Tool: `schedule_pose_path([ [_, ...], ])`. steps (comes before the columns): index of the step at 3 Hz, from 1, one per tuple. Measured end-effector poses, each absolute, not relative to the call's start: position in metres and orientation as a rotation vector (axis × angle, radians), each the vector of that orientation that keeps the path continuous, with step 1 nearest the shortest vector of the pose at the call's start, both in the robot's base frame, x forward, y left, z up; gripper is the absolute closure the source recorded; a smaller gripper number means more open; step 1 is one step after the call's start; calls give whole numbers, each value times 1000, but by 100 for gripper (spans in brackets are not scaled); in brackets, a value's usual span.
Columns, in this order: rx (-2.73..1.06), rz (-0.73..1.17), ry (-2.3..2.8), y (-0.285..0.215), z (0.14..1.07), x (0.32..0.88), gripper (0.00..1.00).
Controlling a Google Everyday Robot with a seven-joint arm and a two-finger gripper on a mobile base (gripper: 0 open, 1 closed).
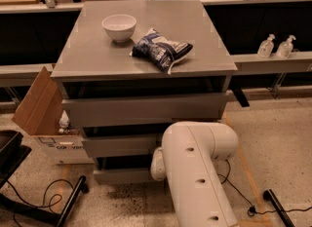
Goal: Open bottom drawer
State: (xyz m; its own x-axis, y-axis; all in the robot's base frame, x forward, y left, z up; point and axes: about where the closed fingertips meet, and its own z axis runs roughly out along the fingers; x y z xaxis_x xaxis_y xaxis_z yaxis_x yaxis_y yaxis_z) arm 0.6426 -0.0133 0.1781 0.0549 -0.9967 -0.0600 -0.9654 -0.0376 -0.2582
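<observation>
Drawers are what I'm watching: the grey cabinet has three, and the bottom drawer (124, 175) is the lowest, a flat grey front just above the speckled floor (282, 138), with a dark gap between it and the middle drawer (122, 145). From this angle I cannot tell how far its front stands out from the cabinet. The top drawer (146, 108) is the widest band, just under the worktop (87, 58). My arm (200, 172) fills the lower middle of the view, a thick white link rising from the bottom edge to a rounded elbow that covers the right ends of the middle and bottom drawers. The tool (157, 164) sits low at the right end of the bottom drawer's front. Only a rounded white piece of it shows past the arm, so I cannot tell whether it is released or clenched, or whether it touches the front. On the worktop a white bowl (119, 27) stands towards the back left corner. A blue and white snack bag (161, 49) lies just beside it, nearer the middle and the front edge. An open cardboard box (36, 106) stands on the floor against the cabinet's left side. Two pump bottles (275, 46) stand on a ledge to the right, and black cables (34, 197) trail over the floor at lower left.
</observation>
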Motion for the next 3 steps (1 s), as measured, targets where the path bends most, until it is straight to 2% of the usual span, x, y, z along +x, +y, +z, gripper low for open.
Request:
schedule_pose_path([
  [1,-2101,-199,2004,-13,179,643,100],
  [2,-2101,-199,2004,-13,180,643,82],
  [3,-2103,-198,2005,-13,179,642,51],
])
